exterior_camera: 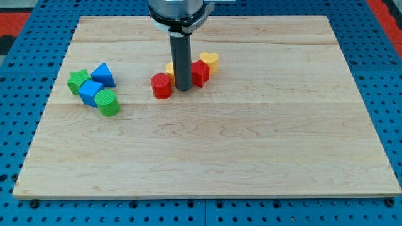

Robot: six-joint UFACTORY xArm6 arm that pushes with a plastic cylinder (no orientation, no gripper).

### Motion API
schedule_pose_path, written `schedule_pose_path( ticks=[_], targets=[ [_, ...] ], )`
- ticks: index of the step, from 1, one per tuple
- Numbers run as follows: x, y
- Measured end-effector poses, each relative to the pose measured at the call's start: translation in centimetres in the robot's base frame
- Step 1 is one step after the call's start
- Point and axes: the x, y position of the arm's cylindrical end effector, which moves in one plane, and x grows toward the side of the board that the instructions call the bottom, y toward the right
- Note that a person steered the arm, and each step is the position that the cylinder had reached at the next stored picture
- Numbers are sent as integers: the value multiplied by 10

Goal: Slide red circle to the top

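The red circle [161, 85], a short red cylinder, stands on the wooden board a little left of the view's centre, in the upper half. My tip [183, 88] rests on the board just to its right, very close to it or touching. Right behind the rod is a second red block [200, 73], its shape partly hidden. A yellow block [170, 68] peeks out left of the rod, mostly hidden. A yellow heart-like block [210, 62] sits at the upper right of this cluster.
At the view's left a group sits together: a green star [78, 80], a blue triangle [103, 74], a blue block [91, 93] and a green cylinder [108, 102]. The board's [251, 144] edges border a blue pegboard.
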Motion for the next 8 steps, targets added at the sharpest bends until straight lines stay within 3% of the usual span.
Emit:
schedule_pose_path(
  ticks=[1,2,3,6,7,8],
  targets=[
    [25,-19],
    [3,-77],
    [-5,-87],
    [-43,13],
    [-43,4],
    [2,-2]
  ],
)
